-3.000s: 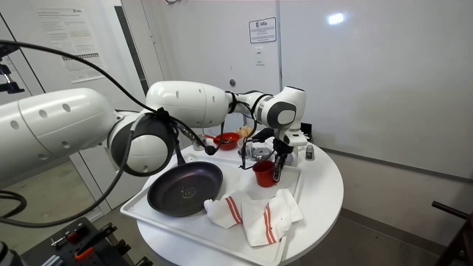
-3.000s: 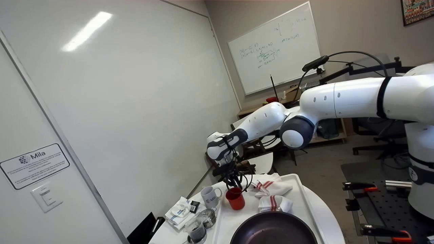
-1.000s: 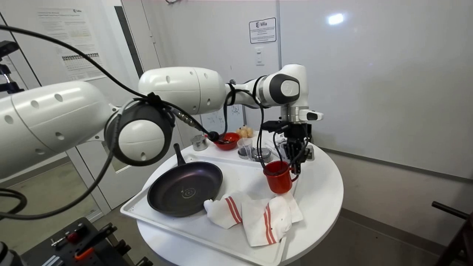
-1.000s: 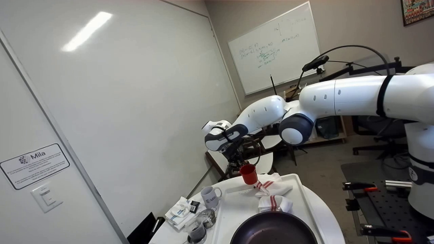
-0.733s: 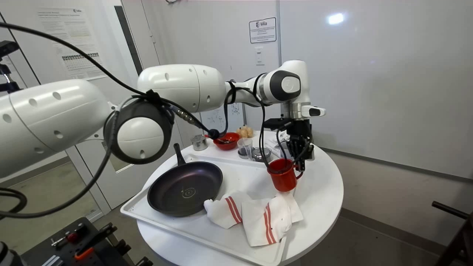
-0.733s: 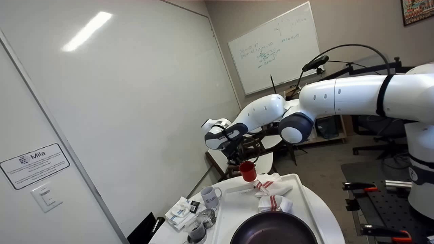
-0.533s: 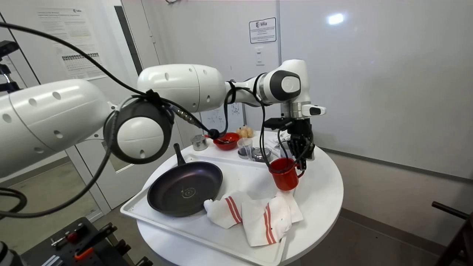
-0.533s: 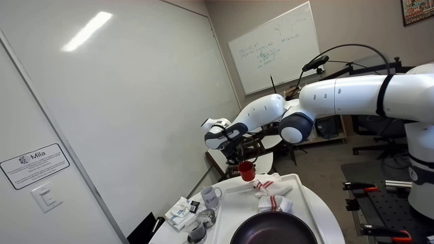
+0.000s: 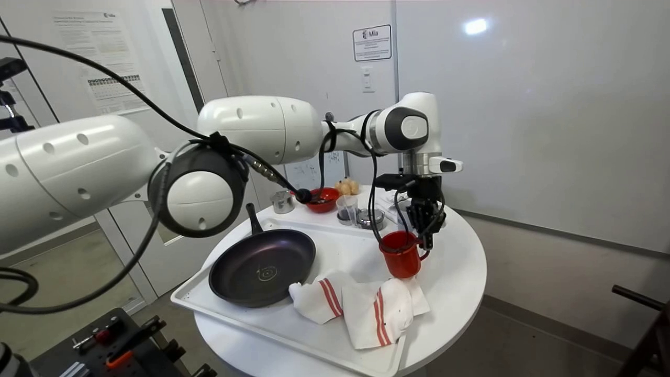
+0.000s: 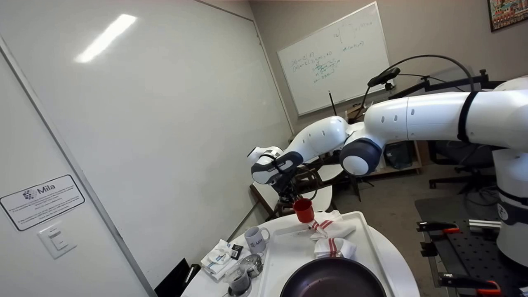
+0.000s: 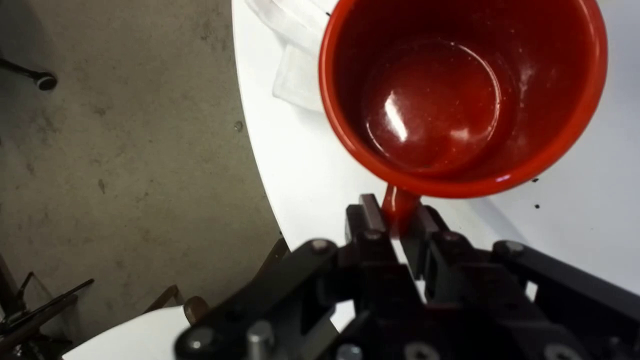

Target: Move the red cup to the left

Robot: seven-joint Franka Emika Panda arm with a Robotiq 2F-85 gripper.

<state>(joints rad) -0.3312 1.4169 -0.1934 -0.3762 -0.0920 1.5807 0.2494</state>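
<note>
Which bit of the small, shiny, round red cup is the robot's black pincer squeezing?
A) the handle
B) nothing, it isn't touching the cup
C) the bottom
A, because in the wrist view the red handle of the small, shiny, round red cup sits between the shut jaws of the black pincer.

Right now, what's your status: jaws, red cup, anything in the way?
Jaws: shut on the handle of the red cup. Cup: looks raised, clearance unclear. Possible snag: red-striped cloth close by.
</note>
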